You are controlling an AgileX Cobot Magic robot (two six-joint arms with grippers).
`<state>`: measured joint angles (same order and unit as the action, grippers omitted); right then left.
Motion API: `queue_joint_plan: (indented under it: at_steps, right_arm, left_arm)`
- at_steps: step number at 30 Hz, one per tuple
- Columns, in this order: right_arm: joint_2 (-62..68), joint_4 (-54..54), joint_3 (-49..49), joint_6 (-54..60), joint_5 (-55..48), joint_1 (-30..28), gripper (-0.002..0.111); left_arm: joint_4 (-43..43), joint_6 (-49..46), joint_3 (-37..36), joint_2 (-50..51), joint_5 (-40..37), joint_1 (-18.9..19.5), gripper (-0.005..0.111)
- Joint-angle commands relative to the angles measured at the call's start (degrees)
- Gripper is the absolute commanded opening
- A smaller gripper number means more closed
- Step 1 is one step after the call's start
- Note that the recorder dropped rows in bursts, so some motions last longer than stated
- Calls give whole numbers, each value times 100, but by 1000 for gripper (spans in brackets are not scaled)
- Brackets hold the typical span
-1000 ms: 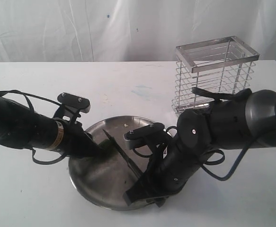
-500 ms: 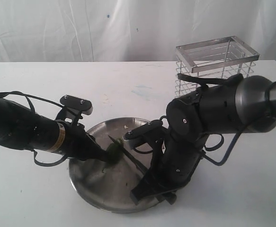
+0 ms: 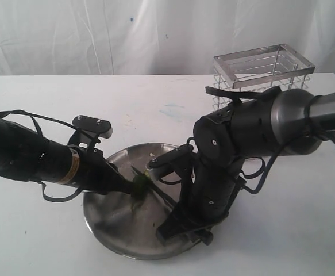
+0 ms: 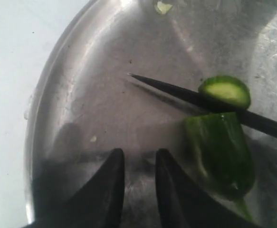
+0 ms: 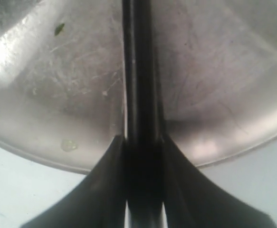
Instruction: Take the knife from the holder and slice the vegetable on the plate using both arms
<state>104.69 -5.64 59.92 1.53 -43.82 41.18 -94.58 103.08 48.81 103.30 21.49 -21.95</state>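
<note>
Knife (image 4: 209, 102) is clamped by its handle in right gripper (image 5: 140, 142). Blade is laid crosswise over green chilli (image 4: 221, 147), near the middle of the plate (image 4: 71, 95). Left gripper (image 4: 139, 156) is noted just beside the chilli, slightly parted, empty.

Plate (image 3: 107, 215) middle: barred by knife (image 3: 156, 190) and vegetable (image 3: 138, 185)
Tabletop (image 3: 35, 241) front left: open
Far right: holder (image 3: 263, 68) stands
</note>
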Motion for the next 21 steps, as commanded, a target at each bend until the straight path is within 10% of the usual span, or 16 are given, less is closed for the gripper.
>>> queue_joint_plan:
  at_steps: [1, 21]
  right_arm:
    - [110, 133, 115, -23, -257, 6, 0]
    - [370, 923, 821, 28, -1218, 6, 0]
  left_arm:
    - [34, 35, -2, -401, 189, -8, 40]
    - [-7, 63, -13, -557, 570, -8, 55]
